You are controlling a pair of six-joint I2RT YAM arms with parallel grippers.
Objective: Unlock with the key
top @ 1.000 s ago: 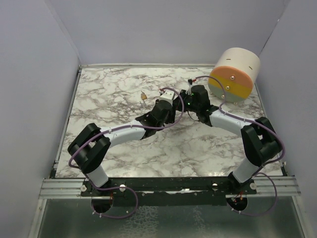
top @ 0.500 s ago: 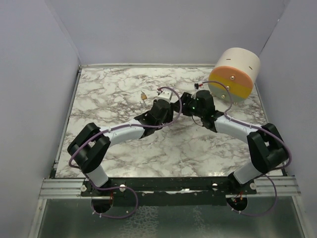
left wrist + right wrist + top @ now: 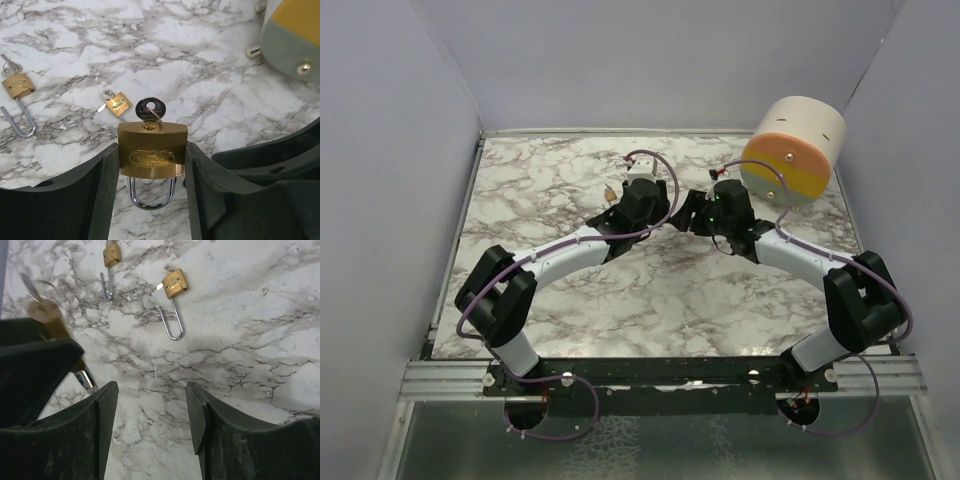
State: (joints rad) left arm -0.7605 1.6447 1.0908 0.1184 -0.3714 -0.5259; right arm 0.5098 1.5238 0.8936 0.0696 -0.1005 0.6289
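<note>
My left gripper (image 3: 151,156) is shut on a brass padlock (image 3: 152,137), pressing its two sides, with the steel shackle (image 3: 150,197) pointing back toward the wrist. A silver key (image 3: 150,109) sticks out of the padlock's far end. Both shackle legs reach the brass body. In the top view the left gripper (image 3: 646,203) holds it above the middle back of the table. My right gripper (image 3: 150,400) is open with only marble between its fingers. It stands just right of the held padlock (image 3: 50,315), apart from it.
Two more small brass padlocks (image 3: 19,86) (image 3: 118,104) lie on the marble table (image 3: 570,180) with their shackles swung open. A cream cylinder with an orange, yellow and grey face (image 3: 790,160) stands at the back right. Grey walls close in the table.
The right gripper has opened, let go at the padlock and drawn back a little. The left arm has carried the padlock and key toward the back.
</note>
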